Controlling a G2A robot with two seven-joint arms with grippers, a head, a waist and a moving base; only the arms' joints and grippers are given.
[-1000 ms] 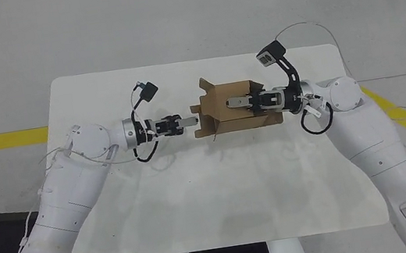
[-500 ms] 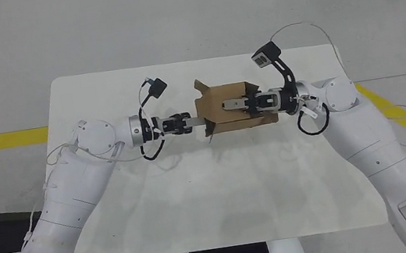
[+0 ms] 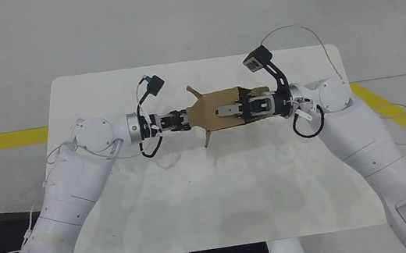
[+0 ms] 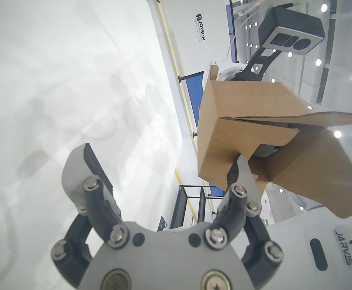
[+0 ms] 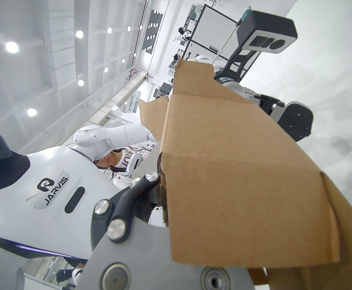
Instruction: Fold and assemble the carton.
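A brown carton hangs above the middle of the white table, lying on its side with loose flaps sticking out at its left end. My right gripper comes in from the right and is shut on the carton's wall, one finger lying along the top face. My left gripper meets the carton's left end. It stands open, and one of its fingertips touches the edge of an end flap of the carton; the other fingertip is free.
Bare table surface lies in front of and behind the carton. A yellow floor line runs past both table sides. The left arm's gripper body shows beyond the carton's far end.
The right gripper has carried the carton leftward. The left gripper has moved right until it meets the carton's end flap.
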